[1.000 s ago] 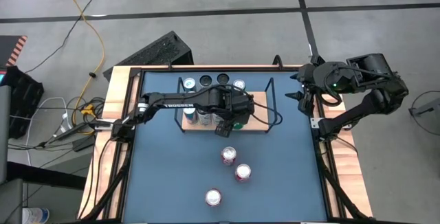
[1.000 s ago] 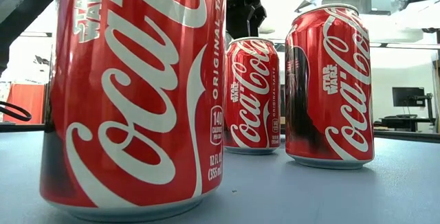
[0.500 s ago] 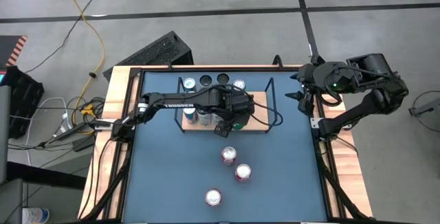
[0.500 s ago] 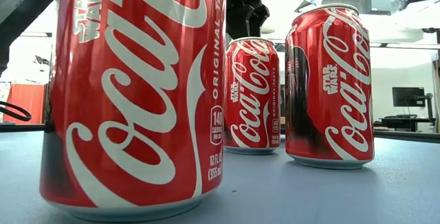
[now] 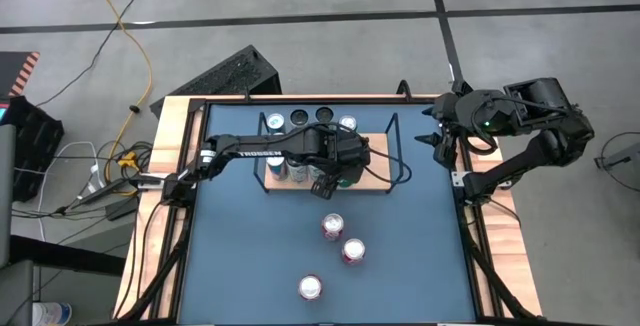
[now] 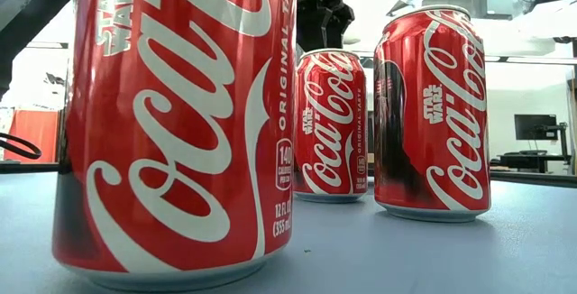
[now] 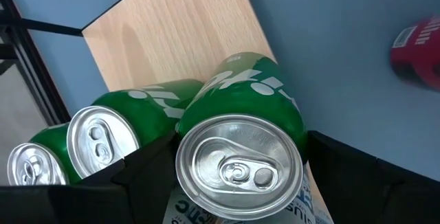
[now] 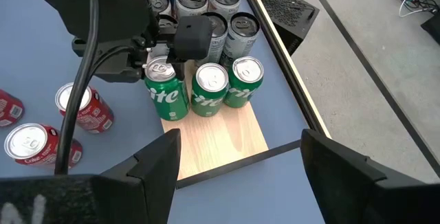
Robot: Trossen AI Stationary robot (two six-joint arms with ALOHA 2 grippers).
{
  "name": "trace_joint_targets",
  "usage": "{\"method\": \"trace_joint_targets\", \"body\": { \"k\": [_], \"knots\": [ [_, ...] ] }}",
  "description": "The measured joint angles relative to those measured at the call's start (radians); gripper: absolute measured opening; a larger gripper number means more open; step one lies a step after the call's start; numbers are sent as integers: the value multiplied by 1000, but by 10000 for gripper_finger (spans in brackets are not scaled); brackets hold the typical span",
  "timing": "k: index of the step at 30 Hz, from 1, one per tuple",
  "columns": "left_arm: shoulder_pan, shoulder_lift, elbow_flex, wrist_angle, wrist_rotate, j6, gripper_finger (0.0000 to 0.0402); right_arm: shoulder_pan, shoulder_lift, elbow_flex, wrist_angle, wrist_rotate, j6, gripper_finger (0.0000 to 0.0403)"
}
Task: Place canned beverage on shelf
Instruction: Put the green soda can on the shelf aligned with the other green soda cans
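One green can [image 7: 240, 141] stands upright on the shelf [image 7: 175, 35] dead centre between the left gripper [image 7: 237, 165] fingers, spread wide and bracketing it loosely. At 3 o'clock on the table, the right gripper [image 5: 437, 136] idles open, much farther off.

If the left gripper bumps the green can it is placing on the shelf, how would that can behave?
The green can stands upright on the shelf, tall and narrow, so it may tip. Its smooth metal wall probably slips between the fingers. On its side, it would likely roll. The left gripper straddles it.
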Motion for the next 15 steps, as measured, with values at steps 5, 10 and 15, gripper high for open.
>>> {"method": "trace_joint_targets", "body": {
  "k": [5, 10, 15],
  "knots": [
    [4, 0, 0, 1, 6, -5, 287, 0, 0, 0, 0, 0, -2, 282],
    [7, 0, 0, 8, 6, -6, 287, 0, 0, 0, 0, 0, -2, 282],
    [12, 0, 0, 7, 9, -15, 287, 0, 0, 0, 0, 0, -2, 282]
  ]
}}
